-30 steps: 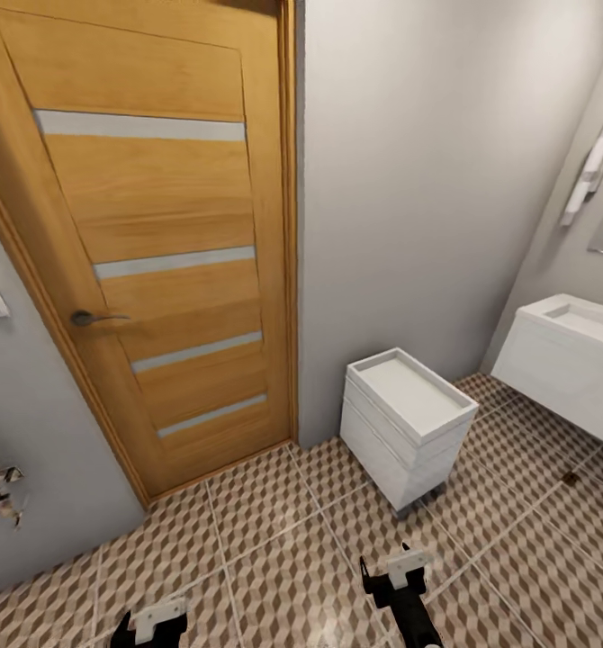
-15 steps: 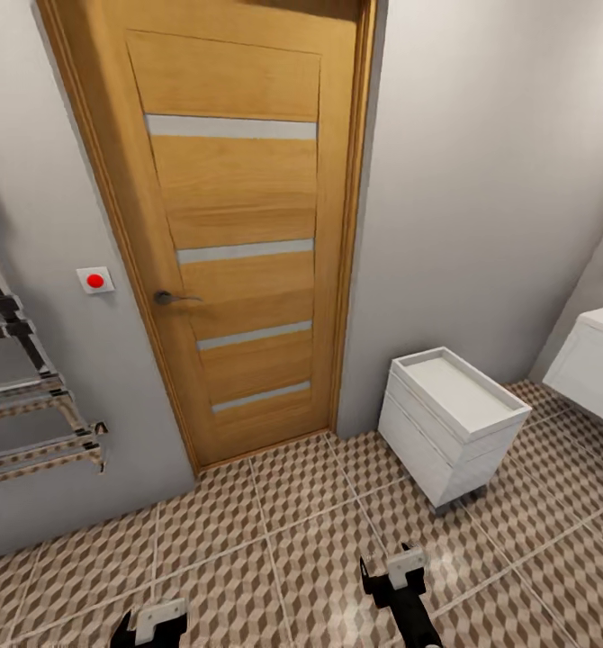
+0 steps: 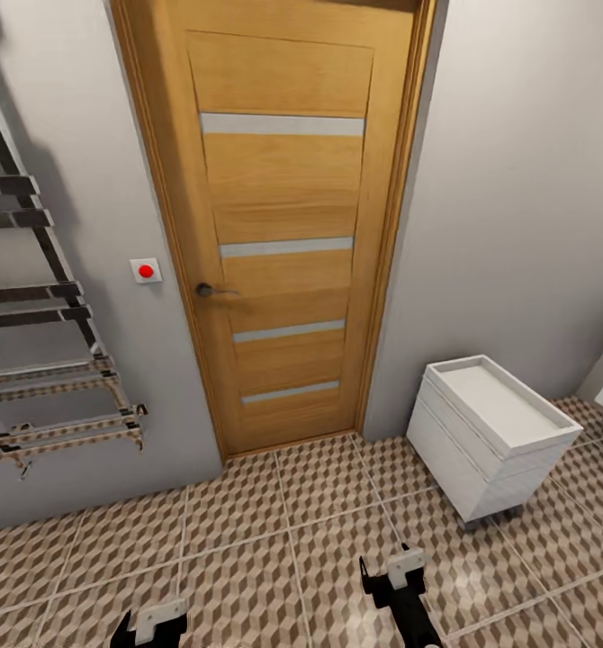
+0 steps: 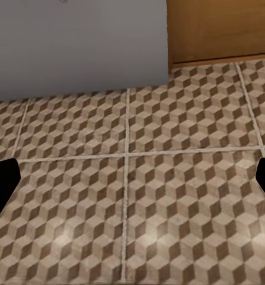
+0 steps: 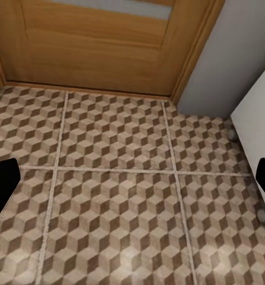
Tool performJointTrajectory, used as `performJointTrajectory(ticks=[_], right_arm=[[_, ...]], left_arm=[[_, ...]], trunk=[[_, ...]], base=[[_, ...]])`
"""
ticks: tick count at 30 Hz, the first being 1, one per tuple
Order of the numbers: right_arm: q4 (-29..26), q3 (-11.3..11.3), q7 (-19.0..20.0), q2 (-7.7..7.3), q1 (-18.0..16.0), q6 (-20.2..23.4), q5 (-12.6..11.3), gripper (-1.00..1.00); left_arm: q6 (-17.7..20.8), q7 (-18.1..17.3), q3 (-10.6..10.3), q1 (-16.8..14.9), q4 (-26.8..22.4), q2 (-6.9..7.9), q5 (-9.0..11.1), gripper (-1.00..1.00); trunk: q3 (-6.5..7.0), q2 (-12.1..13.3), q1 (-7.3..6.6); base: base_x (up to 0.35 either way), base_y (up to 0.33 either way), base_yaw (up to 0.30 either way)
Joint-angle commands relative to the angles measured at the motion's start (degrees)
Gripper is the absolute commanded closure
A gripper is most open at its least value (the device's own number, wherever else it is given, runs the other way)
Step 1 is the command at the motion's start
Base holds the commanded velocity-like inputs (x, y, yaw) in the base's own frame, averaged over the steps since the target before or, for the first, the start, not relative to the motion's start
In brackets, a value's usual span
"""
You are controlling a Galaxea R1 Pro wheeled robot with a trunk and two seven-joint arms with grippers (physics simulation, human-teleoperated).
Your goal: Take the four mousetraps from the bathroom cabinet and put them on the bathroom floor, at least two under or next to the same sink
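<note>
Both claws, left and right, spread apart and empty above the bathroom floor, facing a wooden door.

Even, bright, soft render light; faint sheen on the bathroom floor; wide-angle stretch at head-view edges.

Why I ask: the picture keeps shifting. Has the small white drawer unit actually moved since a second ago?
No. The white drawer unit keeps its place against the wall, right of the wooden door; both slid rightward together, so the head camera turned left.
</note>
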Motion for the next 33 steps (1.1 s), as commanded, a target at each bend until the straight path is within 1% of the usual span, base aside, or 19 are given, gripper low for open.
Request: performJointTrajectory(ticks=[1, 33], right_arm=[[0.05, -0.13, -0.44, 0.02, -0.05, -0.11, 0.61, -1.00], [0.07, -0.13, -0.44, 0.02, -0.05, -0.11, 0.62, -1.00]], left_arm=[[0.00, 0.54, -0.48, -0.05, -0.05, 0.01, -0.02, -1.00], [0.00, 0.54, -0.47, -0.03, 0.28, -0.56, -0.02, -1.00]], trunk=[[-0.15, -0.12, 0.03], [-1.08, -0.12, 0.03]], base=[[-0.001, 0.001, 0.248], [0.000, 0.000, 0.248]])
